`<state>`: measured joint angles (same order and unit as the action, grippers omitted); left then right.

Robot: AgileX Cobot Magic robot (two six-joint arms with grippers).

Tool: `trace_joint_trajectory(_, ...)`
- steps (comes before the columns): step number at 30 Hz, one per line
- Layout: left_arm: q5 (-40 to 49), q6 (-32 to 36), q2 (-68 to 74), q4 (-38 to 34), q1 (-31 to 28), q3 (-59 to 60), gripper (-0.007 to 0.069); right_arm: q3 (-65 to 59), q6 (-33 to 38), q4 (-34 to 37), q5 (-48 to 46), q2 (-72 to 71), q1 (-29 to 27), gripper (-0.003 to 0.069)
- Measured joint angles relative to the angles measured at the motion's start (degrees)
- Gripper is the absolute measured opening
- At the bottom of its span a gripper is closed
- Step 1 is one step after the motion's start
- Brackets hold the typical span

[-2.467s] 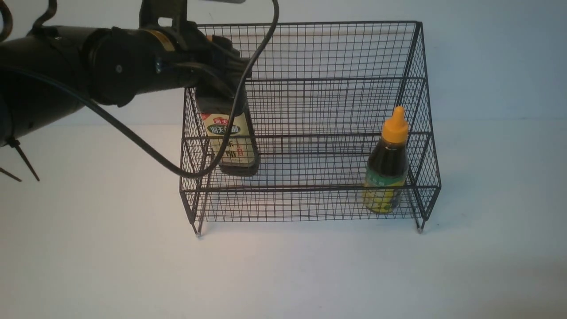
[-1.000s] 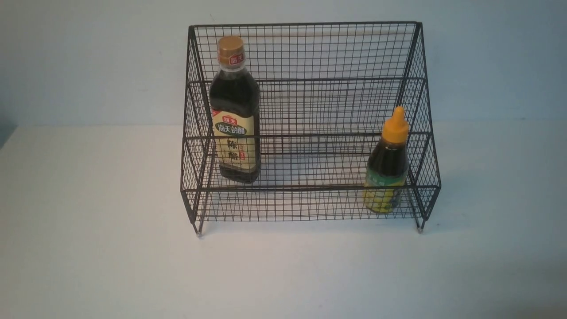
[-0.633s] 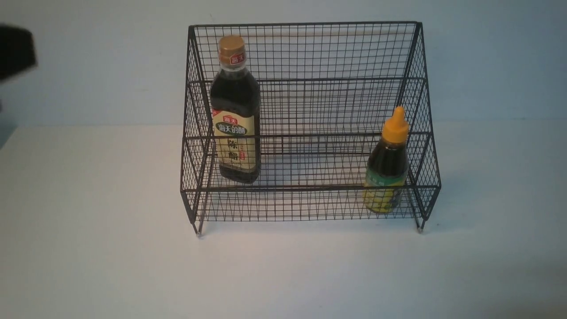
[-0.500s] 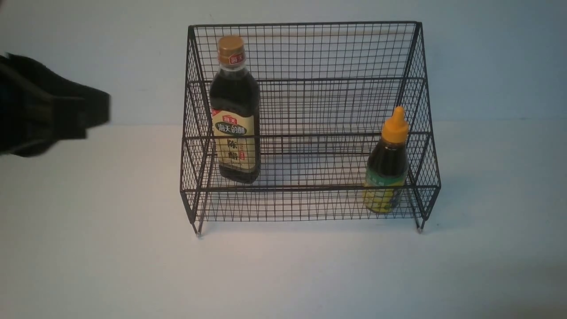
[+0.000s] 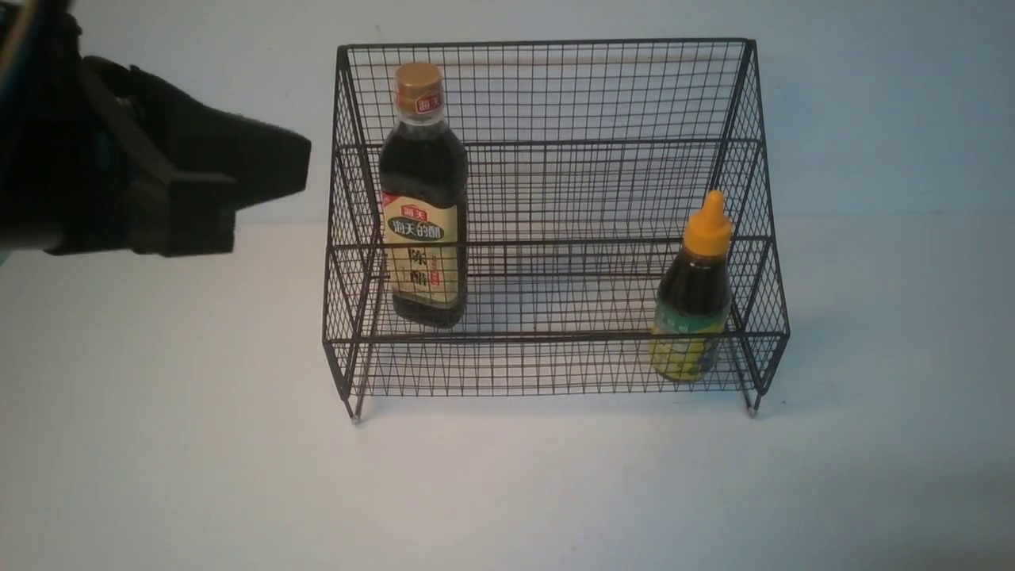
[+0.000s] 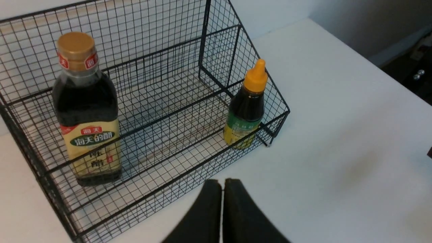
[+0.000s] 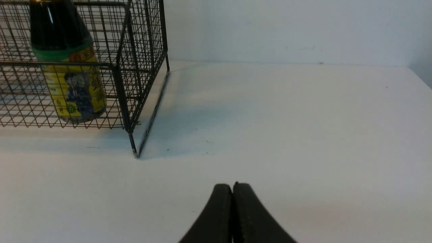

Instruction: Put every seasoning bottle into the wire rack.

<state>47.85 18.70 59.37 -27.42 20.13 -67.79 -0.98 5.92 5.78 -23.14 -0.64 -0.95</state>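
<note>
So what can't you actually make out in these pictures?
Front view: the left gripper is a dark blur, partly cut off by the left edge.
Right wrist view: the top edge cuts off the cap of the short bottle. Only the shut tips of the right gripper show above the bottom edge.
Label of the tall bottle: the small print is too small to read.
</note>
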Motion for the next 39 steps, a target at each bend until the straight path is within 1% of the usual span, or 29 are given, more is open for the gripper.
trace_joint_trajectory(4, -0.8, 0.7, 7.0, 0.1, 0.0, -0.3, -0.0005, 0.0, 0.0, 0.0, 0.0, 0.0, 0.0, -0.0015)
trace_joint_trajectory(10, -4.9, 2.8, 16.6, 0.3, 0.0, -0.8, -0.0005, 0.0, 0.0, 0.0, 0.0, 0.0, 0.0, -0.0015)
trace_joint_trajectory(14, -12.1, 3.0, 21.9, 1.0, 0.0, -0.8, -0.0005, 0.0, 0.0, 0.0, 0.0, 0.0, 0.0, -0.0015)
trace_joint_trajectory(19, -17.9, 3.0, 25.9, 1.2, 0.0, -0.8, -0.0005, 0.0, 0.0, 0.0, 0.0, 0.0, 0.0, -0.0015)
trace_joint_trajectory(27, -21.4, 3.0, 32.0, 1.2, 0.0, -0.8, -0.0005, 0.0, 0.0, 0.0, 0.0, 0.0, 0.0, -0.0015)
trace_joint_trajectory(39, -27.1, 3.0, 35.4, 1.2, 0.0, -0.8, -0.0005, 0.0, 0.0, 0.0, 0.0, 0.0, 0.0, -0.0015)
